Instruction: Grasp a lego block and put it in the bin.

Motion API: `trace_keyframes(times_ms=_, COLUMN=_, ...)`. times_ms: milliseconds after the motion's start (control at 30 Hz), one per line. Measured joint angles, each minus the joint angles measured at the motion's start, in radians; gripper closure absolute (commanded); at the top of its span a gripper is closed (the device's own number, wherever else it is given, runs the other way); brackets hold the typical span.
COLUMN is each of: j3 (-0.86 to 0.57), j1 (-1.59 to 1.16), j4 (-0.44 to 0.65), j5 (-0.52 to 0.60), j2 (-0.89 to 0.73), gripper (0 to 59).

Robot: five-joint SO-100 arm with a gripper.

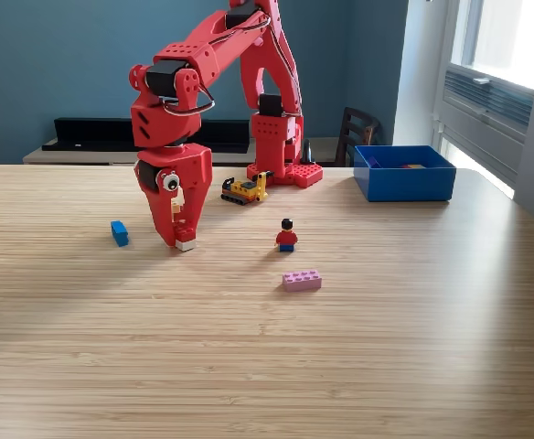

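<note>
Spanning the whole foreground, a pale wooden table with fine lengthwise grain (386, 366) meets a teal wall, with a bright window at the exterior view's right and a dark chair behind. The red plastic arm (249, 64) rises from its base at the far edge, folds over at the top and drops its wrist straight down, so the red pincer (182, 240) points at the tabletop. Its tips are clamped on a small white lego block (186, 244) that rests on the wood. A small blue block (119, 232) lies near the pincer toward the view's left. A pink rectangular lego brick (301, 280), long axis across the view, lies nearer the camera toward the right. The rectangular open-topped blue plastic bin (404, 174) sits well apart, far right and back, long side facing the camera.
</note>
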Motion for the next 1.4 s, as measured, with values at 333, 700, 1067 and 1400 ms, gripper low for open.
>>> trace_keyframes(times_ms=333, j3=-0.164, j1=-0.048, j4=0.172, j5=-0.015, j2=0.000, gripper=58.6)
trace_keyframes(times_ms=700, j3=-0.295, j1=-0.492, j4=0.354, j5=-0.091, j2=0.328, gripper=58.6)
trace_keyframes(times_ms=1067, j3=0.100, j1=-1.144, j4=0.402, j5=-0.278, j2=0.772, gripper=58.6)
trace_keyframes(times_ms=1400, j3=0.373, j1=-1.566, j4=0.403, j5=-0.342, j2=0.784, gripper=58.6)
